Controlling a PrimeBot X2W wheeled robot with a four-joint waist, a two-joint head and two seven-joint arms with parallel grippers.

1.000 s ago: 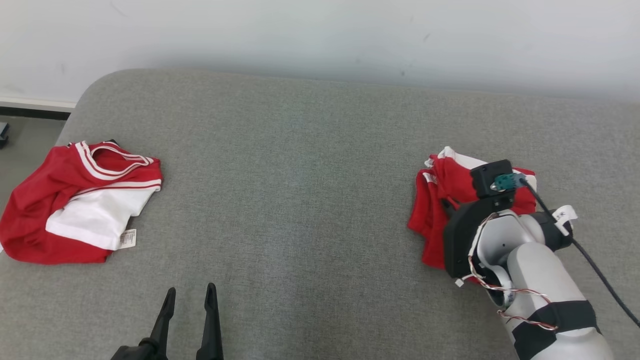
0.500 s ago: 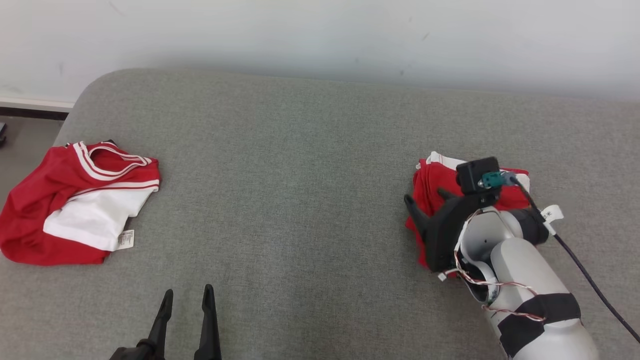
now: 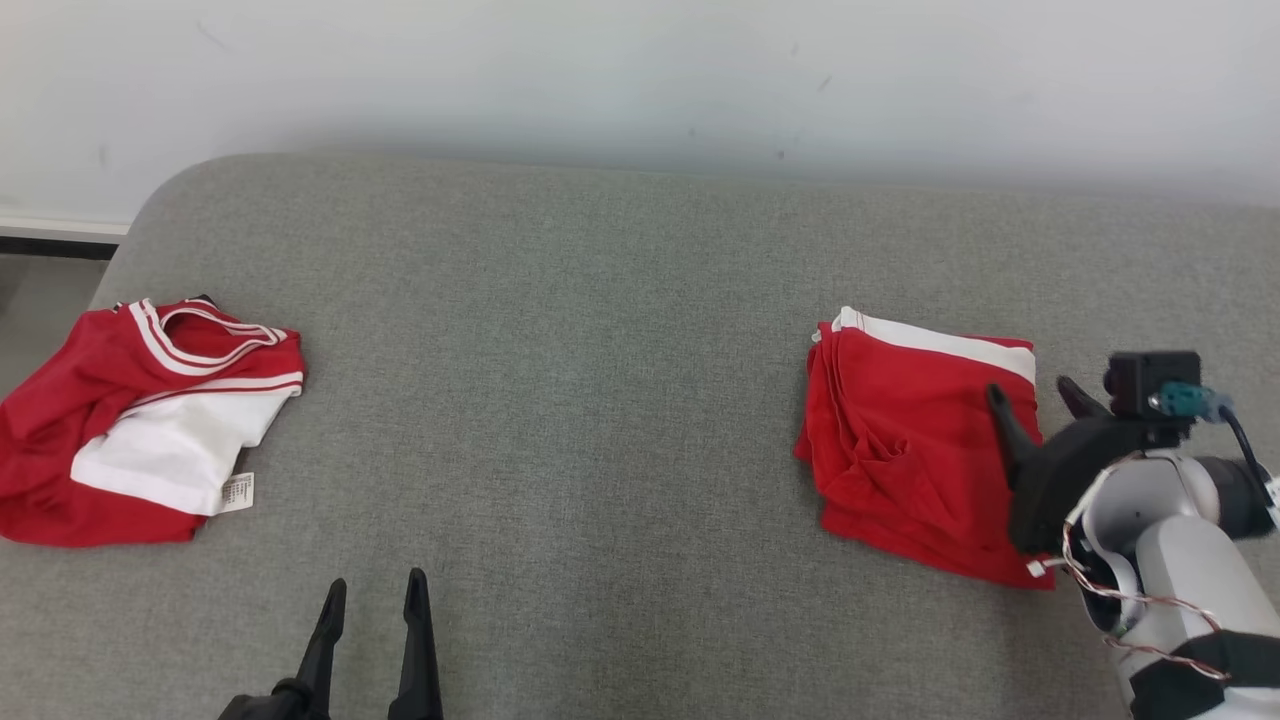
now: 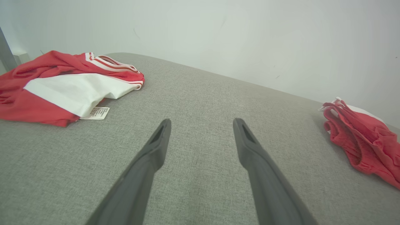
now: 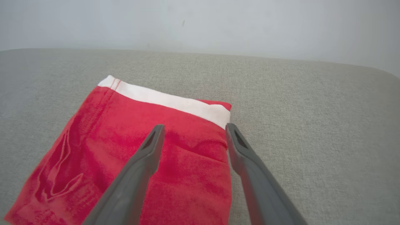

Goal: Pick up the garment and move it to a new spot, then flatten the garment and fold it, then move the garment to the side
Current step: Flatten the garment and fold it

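A folded red garment [image 3: 900, 440] with a white band along its far edge lies flat on the right of the grey cushioned surface [image 3: 600, 350]. My right gripper [image 3: 1030, 392] stands open over the garment's right edge, with nothing between its fingers. In the right wrist view the right gripper [image 5: 193, 126] has its fingertips above the folded garment [image 5: 125, 150], near its white-banded corner. My left gripper [image 3: 375, 582] rests open at the lower left, over bare cushion. In the left wrist view the left gripper [image 4: 201, 122] points between the two garments, with the folded garment [image 4: 359, 137] at far right.
A second, crumpled red and white garment [image 3: 140, 430] with a label lies at the cushion's left edge; this crumpled garment [image 4: 62, 87] is also in the left wrist view. A pale wall [image 3: 640, 80] runs behind. The floor [image 3: 30, 300] drops off at far left.
My right gripper has opened, let go of the folded garment and drawn back to the right. The garment now lies flat. The head view has shifted slightly.
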